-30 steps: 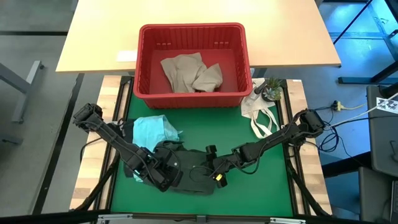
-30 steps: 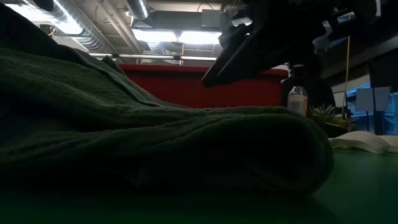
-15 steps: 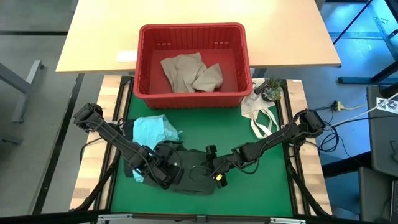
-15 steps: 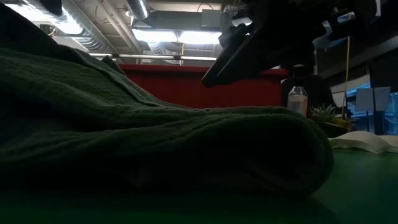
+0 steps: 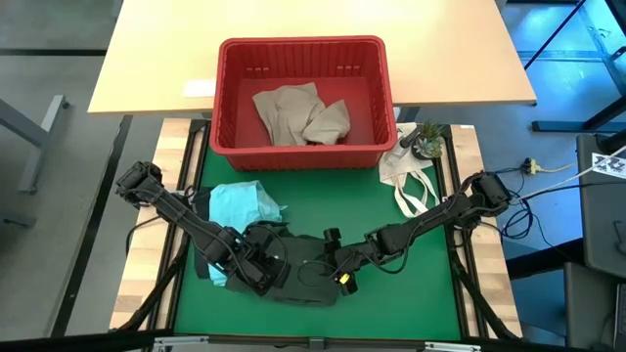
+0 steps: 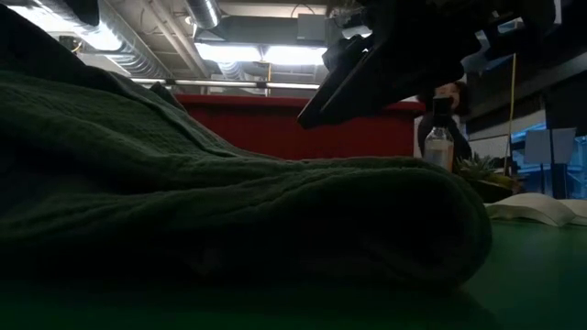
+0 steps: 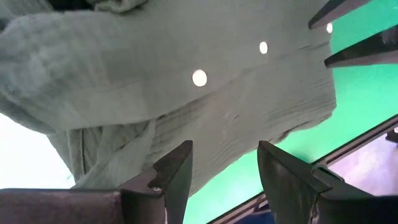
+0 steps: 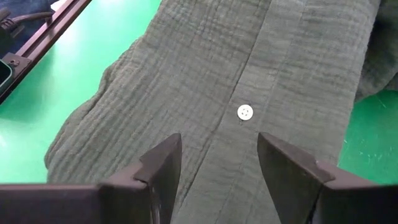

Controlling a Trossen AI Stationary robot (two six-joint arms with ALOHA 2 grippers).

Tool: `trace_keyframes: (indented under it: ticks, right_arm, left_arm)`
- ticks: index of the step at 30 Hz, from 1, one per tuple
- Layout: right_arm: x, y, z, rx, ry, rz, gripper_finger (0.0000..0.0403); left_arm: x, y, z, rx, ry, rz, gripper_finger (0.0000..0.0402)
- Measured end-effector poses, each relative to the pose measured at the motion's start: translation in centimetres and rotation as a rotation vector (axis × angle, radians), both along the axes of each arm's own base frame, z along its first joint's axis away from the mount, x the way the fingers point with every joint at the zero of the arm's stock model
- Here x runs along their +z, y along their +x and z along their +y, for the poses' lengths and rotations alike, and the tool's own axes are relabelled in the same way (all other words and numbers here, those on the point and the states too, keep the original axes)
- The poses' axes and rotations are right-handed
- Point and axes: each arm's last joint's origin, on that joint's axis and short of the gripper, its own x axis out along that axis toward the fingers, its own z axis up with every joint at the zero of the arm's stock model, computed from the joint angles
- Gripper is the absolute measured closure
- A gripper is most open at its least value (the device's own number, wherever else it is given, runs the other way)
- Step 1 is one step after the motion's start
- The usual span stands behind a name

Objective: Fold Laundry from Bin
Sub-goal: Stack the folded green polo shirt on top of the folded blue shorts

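From above, the red bin [image 5: 303,98] stands at the upper middle of the frame, at the far edge of the green counter [image 5: 391,303], and two beige-tan garments [image 5: 298,114] lie inside it. Below the bin, at the left, a light teal garment [image 5: 240,205] lies crumpled on the counter. Just below it, at the lower middle, the dark olive green shirt [image 5: 298,279] lies spread, and both arms reach to it. The left pincer [image 5: 252,277] is over the left part of the shirt; its fingers [image 7: 177,171] stand apart above the wrinkled cloth and hold nothing. The right pincer [image 5: 335,264] is over the right part; its fingers [image 8: 163,165] are also apart, with one white button [image 8: 245,112] of the shirt between them. At the right of the bin, a white cloth bag [image 5: 409,181] with loop handles lies on the counter, near a small plant [image 5: 426,140].
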Motion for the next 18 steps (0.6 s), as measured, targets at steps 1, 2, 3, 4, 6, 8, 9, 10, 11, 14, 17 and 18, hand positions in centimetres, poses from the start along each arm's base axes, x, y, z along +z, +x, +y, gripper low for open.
trace_keyframes:
  ticks: [1, 2, 3, 4, 6, 8, 9, 10, 11, 14, 17, 18]
  right_arm:
    - [0.0, 0.0, 0.0, 0.0, 0.0, 0.0, 0.0194]
    - [0.0, 0.0, 0.0, 0.0, 0.0, 0.0, 0.0194]
    - [0.0, 0.0, 0.0, 0.0, 0.0, 0.0, 0.0194]
    - [0.0, 0.0, 0.0, 0.0, 0.0, 0.0, 0.0194]
    - [0.0, 0.0, 0.0, 0.0, 0.0, 0.0, 0.0194]
    - [0.0, 0.0, 0.0, 0.0, 0.0, 0.0, 0.0194]
    - [0.0, 0.0, 0.0, 0.0, 0.0, 0.0, 0.0194]
    - [0.0, 0.0, 0.0, 0.0, 0.0, 0.0, 0.0194]
    - [0.0, 0.0, 0.0, 0.0, 0.0, 0.0, 0.0194]
    - [0.0, 0.0, 0.0, 0.0, -0.001, 0.002, 0.0194]
    - [0.0, 0.0, 0.0, 0.0, -0.001, 0.001, 0.0194]
    - [0.0, 0.0, 0.0, 0.0, 0.0, 0.0, 0.0194]
  left_arm:
    - [0.0, 0.0, 0.0, -0.004, -0.013, 0.006, 0.0229]
    - [0.0, 0.0, -0.1, -0.01, -0.037, 0.019, 0.0229]
    - [0.0, -0.1, -0.2, -0.013, -0.07, 0.038, 0.0229]
    - [0.0, -0.2, -0.4, -0.006, -0.11, 0.06, 0.0229]
    - [-0.1, -0.5, -0.9, 0.03, -0.18, 0.095, 0.0229]
    - [-0.2, -0.8, -1.7, 0.072, -0.209, 0.103, 0.0229]
    - [-0.3, -1.0, -2.2, 0.092, -0.218, 0.1, 0.0229]
    - [-0.3, -1.2, -2.7, 0.115, -0.225, 0.095, 0.0229]
    - [-0.5, -1.4, -3.1, 0.139, -0.234, 0.098, 0.0229]
    - [-1.1, -2.1, -4.9, 0.208, -0.267, 0.108, 0.0229]
    - [-1.9, -2.7, -6.6, 0.267, -0.293, 0.124, 0.0229]
    - [-2.3, -2.9, -7.2, 0.258, -0.291, 0.131, 0.0229]
